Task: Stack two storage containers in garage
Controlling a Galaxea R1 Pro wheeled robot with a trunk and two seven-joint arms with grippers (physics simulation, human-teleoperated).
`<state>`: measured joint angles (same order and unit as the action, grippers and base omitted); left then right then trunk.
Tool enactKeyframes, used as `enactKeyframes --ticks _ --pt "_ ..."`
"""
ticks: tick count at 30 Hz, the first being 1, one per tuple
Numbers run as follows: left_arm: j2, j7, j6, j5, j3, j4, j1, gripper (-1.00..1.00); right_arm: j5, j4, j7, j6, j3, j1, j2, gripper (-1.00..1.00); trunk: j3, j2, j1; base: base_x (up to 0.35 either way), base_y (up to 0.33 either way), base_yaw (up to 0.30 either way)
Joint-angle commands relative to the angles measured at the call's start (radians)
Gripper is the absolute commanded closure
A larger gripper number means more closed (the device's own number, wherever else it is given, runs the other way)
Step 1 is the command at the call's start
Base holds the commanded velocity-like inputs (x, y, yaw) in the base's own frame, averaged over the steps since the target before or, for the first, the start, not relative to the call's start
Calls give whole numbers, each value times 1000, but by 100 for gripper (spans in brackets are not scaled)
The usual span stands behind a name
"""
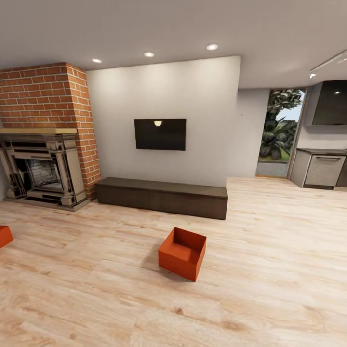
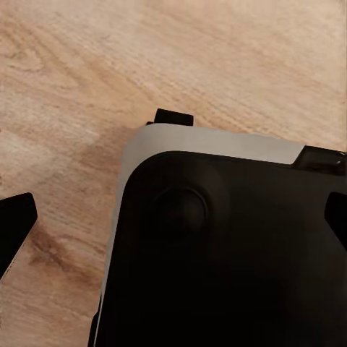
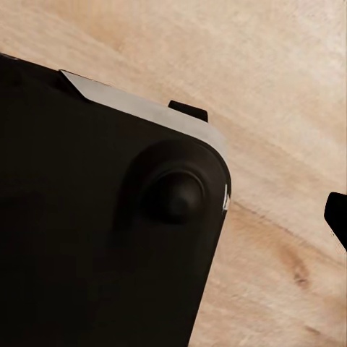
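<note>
You've got one bin [image 1: 182, 253] on the wood floor just in front of the TV bench [image 1: 162, 196], the other bin [image 1: 4, 235] way off toward the fireplace [image 1: 41, 166], can't tell if your jaws are open, so rolling in blind could bump it.

No text, label, brand, number or sign can be read anywhere in these pictures. The walls of the orange-red storage container [image 1: 182, 253] on the wood-plank floor are plain, and so is the black TV [image 1: 160, 134] screen on the wall above the dark wood bench [image 1: 162, 196]. The brick fireplace [image 1: 44, 135] carries no lettering. In both wrist views the black robot base [image 2: 224, 253] shows no marking that can be made out.
</note>
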<state>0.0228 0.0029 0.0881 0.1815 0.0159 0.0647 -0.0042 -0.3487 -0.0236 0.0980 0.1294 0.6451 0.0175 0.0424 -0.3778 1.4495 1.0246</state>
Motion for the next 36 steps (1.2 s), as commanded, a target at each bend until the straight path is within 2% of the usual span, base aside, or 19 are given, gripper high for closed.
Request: enactKeyframes --ticks 1,20,36 --pt "0 0 2 4 1 0 0 -100 -9 -2 2 5 8 1 1 -100 -1 1 0 279 106 0" --pt "0 -1 0 6 1 0 0 -100 -18 -2 3 10 8 1 6 -100 -1 1 0 303 122 -4" --pt "0 -1 0 6 1 0 0 -100 -18 -2 3 9 8 1 4 -100 -1 1 0 306 125 -215"
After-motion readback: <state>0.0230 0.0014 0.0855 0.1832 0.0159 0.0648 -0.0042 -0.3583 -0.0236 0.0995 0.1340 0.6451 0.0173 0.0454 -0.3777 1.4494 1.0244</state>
